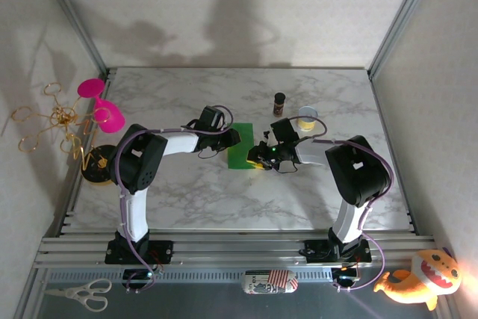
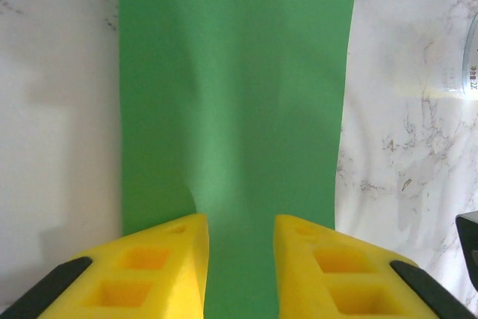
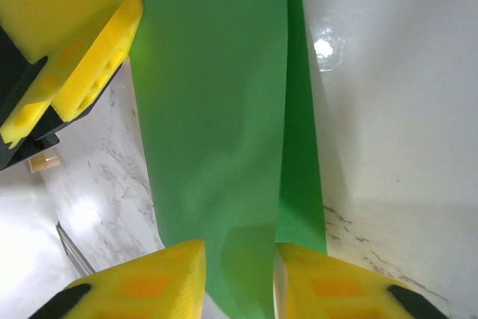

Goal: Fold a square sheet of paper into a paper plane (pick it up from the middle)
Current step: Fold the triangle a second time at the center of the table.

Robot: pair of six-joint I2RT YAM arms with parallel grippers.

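Note:
The sheet of paper [image 1: 240,147] is bright green and lies mid-table as a narrow upright strip between my two grippers. My left gripper [image 1: 232,140] sits at its left edge. In the left wrist view the sheet of paper [image 2: 231,95] humps up into a ridge that runs between the yellow fingers [image 2: 149,267] of my left gripper [image 2: 240,259]. My right gripper [image 1: 260,156] is at the strip's lower right. In the right wrist view the sheet of paper [image 3: 216,110] shows two layers, the upper one running between the jaws of my right gripper [image 3: 239,282]. The left gripper's finger [image 3: 82,42] shows at top left.
A small brown bottle [image 1: 279,101] and a pale tape roll [image 1: 307,119] stand just behind the right gripper. Pink cups [image 1: 101,102] and a gold wire stand [image 1: 52,121] sit at the table's left edge. Scissors [image 1: 78,294] and a plush toy [image 1: 418,278] lie in front.

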